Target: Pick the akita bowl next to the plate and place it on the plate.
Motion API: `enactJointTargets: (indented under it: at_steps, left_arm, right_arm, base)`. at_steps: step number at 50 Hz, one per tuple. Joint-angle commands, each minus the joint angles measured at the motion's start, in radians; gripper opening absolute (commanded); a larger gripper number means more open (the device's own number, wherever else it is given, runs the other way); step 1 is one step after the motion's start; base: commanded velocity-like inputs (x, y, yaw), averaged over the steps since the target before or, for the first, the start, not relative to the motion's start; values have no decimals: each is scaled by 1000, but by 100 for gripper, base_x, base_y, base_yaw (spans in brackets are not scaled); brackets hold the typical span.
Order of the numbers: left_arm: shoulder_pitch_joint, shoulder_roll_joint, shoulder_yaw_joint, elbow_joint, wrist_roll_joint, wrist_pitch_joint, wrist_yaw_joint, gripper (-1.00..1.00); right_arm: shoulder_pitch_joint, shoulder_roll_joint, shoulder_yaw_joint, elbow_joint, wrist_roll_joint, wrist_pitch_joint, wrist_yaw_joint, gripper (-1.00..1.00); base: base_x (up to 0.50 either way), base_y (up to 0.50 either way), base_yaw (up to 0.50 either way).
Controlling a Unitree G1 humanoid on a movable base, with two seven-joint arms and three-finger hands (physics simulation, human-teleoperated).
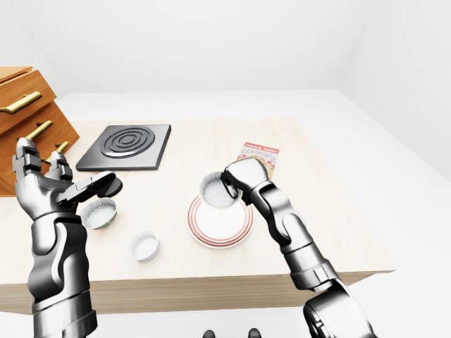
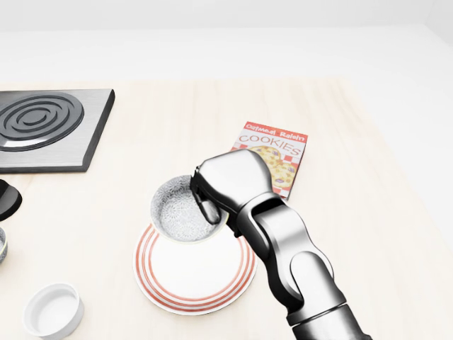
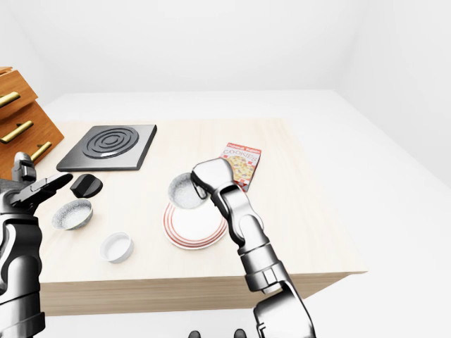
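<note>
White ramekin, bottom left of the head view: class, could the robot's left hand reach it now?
Probably yes: the left hand hangs open and raised; only a low patterned bowl lies between it and the ramekin, easy to pass over.

Glossy white and black arms, black-jointed robot hand

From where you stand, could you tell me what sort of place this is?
Probably a simulated kitchen: a stove burner, a striped plate and a cookie box on a wooden table.
</note>
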Motion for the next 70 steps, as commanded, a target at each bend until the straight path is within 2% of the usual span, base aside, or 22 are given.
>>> enactJointTargets:
  at_steps: [1, 10, 16, 34, 45, 70]
  left_arm:
    - [2, -1, -2, 0, 6, 0, 3, 100]
    - [-4, -1, -1, 16, 11, 0, -5, 100]
    - [-2, 0, -3, 14, 18, 0, 2, 100]
    - [-1, -3, -5, 18, 15, 0, -5, 100]
    - [4, -4, -1, 5, 12, 0, -2, 100]
    - [4, -6, -8, 20, 16, 0, -7, 100]
  right_arm:
    - [-30, 12, -18, 51, 42, 0, -57, -100]
    - [0, 28, -2, 39, 29, 0, -62, -100]
    - [4, 25, 6, 91, 2, 0, -112, -100]
    - [-55, 18, -6, 242, -18, 0, -203, -100]
    - [-73, 25, 5, 365, -30, 0, -305, -100]
    - [-95, 46, 20, 491, -44, 0, -395, -100]
  base:
    - [0, 0, 0]
    - [0, 0, 0]
    - [0, 0, 0]
    - [0, 0, 0]
    - [0, 0, 0]
    - [0, 0, 0]
